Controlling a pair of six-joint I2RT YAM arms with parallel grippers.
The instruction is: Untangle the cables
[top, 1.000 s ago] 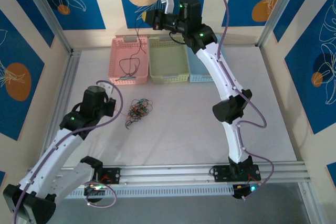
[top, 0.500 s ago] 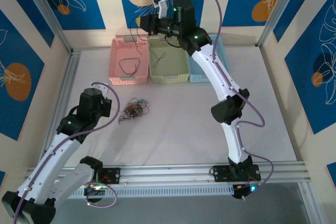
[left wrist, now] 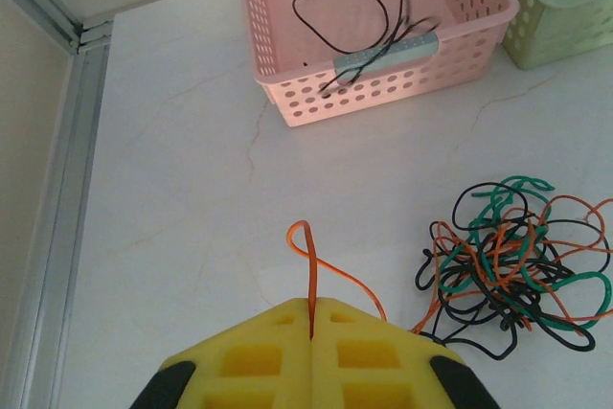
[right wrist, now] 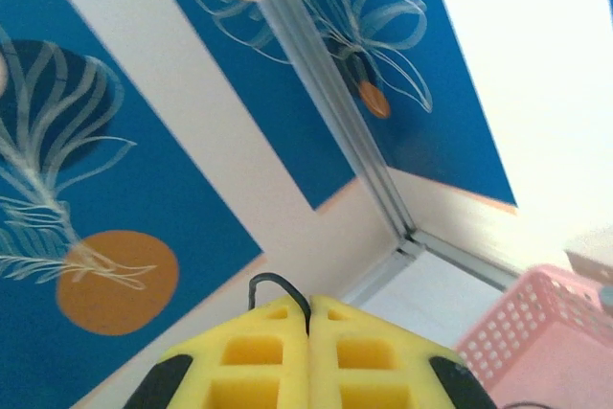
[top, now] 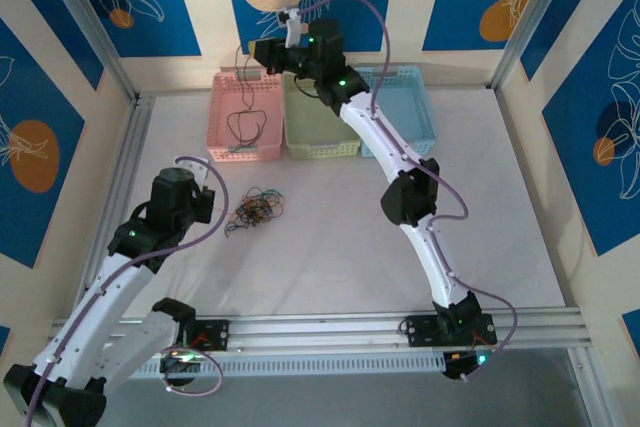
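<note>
So the left gripper (left wrist: 313, 306) is clamped tight on one thin orange wire (left wrist: 308, 256) just beside the small tangle of black, green and orange cables (left wrist: 512, 261) on the white table (left wrist: 172, 189), while the right gripper (right wrist: 308, 318) pinches a thin black wire (right wrist: 273, 283) up over the pink perforated plastic basket (left wrist: 460, 64).

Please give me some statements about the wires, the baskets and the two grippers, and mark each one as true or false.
1. The left gripper is shut on an orange wire. True.
2. The tangle lies inside a basket. False: it lies on the table, in front of the pink basket.
3. The green basket stands between the pink basket and the blue basket. True.
4. The right gripper is open. False: it is shut on a black wire, over by the pink basket.
</note>
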